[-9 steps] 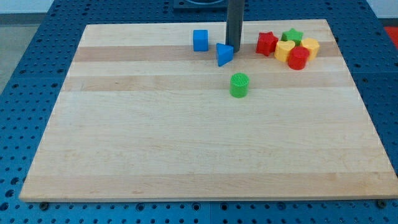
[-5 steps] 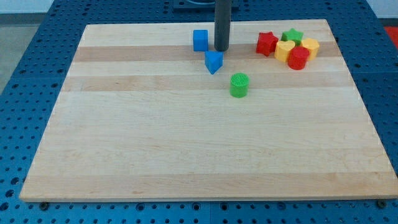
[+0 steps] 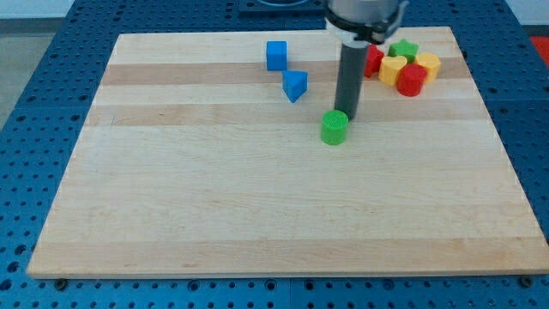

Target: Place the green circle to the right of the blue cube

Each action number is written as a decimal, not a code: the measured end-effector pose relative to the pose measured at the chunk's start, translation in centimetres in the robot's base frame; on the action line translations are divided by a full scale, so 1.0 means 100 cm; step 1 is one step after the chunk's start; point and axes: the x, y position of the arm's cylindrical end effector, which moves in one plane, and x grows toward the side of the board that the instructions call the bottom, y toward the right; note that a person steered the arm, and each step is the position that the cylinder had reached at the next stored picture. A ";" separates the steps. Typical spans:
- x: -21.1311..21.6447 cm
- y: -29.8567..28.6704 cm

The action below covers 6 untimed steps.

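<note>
The green circle (image 3: 334, 129) lies on the wooden board (image 3: 257, 206), right of centre in the upper half. The blue cube (image 3: 276, 56) stands near the view's top edge of the board, up and to the left of the green circle. My tip (image 3: 346, 116) rests right at the green circle's upper right edge, touching or almost touching it. A blue triangular block (image 3: 295, 85) lies between the cube and the green circle.
A cluster sits at the board's top right: a red star (image 3: 372, 59) partly hidden by the rod, a green star (image 3: 404, 49), a yellow heart (image 3: 393, 70), a red block (image 3: 411, 80) and a yellow block (image 3: 427, 63).
My tip pushed the blue triangular block down-left, then moved right and down to the green circle's upper right edge. The green circle has shifted slightly down.
</note>
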 end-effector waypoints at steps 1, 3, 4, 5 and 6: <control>0.011 0.000; 0.136 0.000; 0.162 0.000; 0.163 0.000; 0.153 -0.004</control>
